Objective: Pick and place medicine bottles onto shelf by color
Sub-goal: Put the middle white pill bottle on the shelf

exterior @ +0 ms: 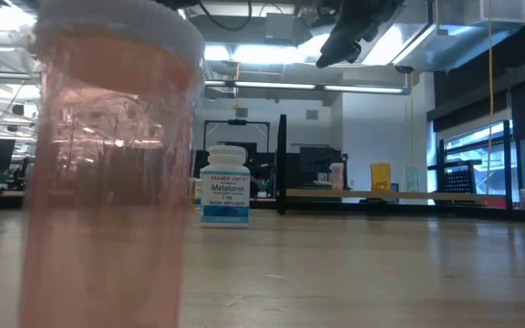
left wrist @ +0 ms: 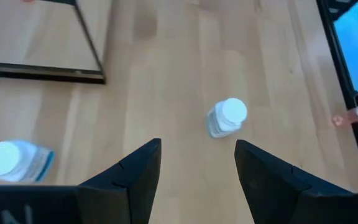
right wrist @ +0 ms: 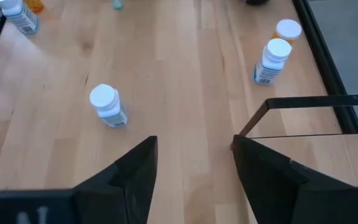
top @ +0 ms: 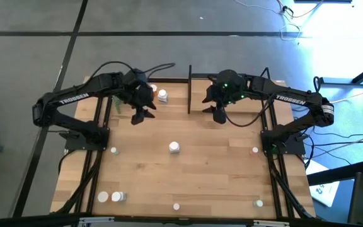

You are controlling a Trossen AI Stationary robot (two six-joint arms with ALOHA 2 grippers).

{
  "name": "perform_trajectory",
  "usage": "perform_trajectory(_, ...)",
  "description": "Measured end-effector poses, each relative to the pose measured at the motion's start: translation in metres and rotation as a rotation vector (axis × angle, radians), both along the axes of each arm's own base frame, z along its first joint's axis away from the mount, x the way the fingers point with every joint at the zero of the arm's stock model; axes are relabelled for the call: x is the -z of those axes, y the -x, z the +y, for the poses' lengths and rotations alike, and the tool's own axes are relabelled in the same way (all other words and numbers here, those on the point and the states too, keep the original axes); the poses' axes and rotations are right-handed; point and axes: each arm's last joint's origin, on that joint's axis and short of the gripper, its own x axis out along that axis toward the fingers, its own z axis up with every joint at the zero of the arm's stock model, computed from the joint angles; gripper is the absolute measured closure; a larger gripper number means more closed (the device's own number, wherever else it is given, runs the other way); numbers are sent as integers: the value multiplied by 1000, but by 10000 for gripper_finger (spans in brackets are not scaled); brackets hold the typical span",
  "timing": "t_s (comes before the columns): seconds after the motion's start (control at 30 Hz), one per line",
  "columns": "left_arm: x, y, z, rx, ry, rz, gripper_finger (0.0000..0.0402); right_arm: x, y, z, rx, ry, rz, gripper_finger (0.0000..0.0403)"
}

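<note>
We're looking down on a light wooden tabletop (top: 188,170) with black rails along its sides, sitting on a grey floor with cables trailing off at the far right. From table height we see an office-like room behind, ceiling strip lights and dark window frames. Both arms are up at the far end. The left gripper (top: 142,115) hangs above the wood with its fingers parted and nothing between them; its wrist camera looks past them at a white bottle (left wrist: 227,117) standing mid-table. The right gripper (top: 218,113) hovers beside the shelf (top: 232,94), fingers spread apart and empty, the shelf's black frame just ahead of them. Now the count from above: we make out roughly ten bottles. One white bottle stands near the centre (top: 174,147), two sit by the left gripper (top: 162,96), two at the near left corner (top: 111,197), and singles dot the near edge and both sides. A pinkish bottle (exterior: 108,173) looms right against the low camera, with a Melatonin bottle (exterior: 225,186) standing farther back.
</note>
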Motion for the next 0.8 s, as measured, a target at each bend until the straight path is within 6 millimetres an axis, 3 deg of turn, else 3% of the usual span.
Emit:
perform_trajectory(0.43, 27, -36, -23, 114, 19, 110, 202, 0, 0, 2, -30, -33, -7, 191)
perform_trajectory(0.63, 28, -41, -40, -38, 7, 162, 202, -1, 0, 9, -171, -154, -37, 191)
perform_trajectory(0.8, 27, -41, -58, -118, 48, 177, 202, 9, 6, 21, -304, -95, 66, 191)
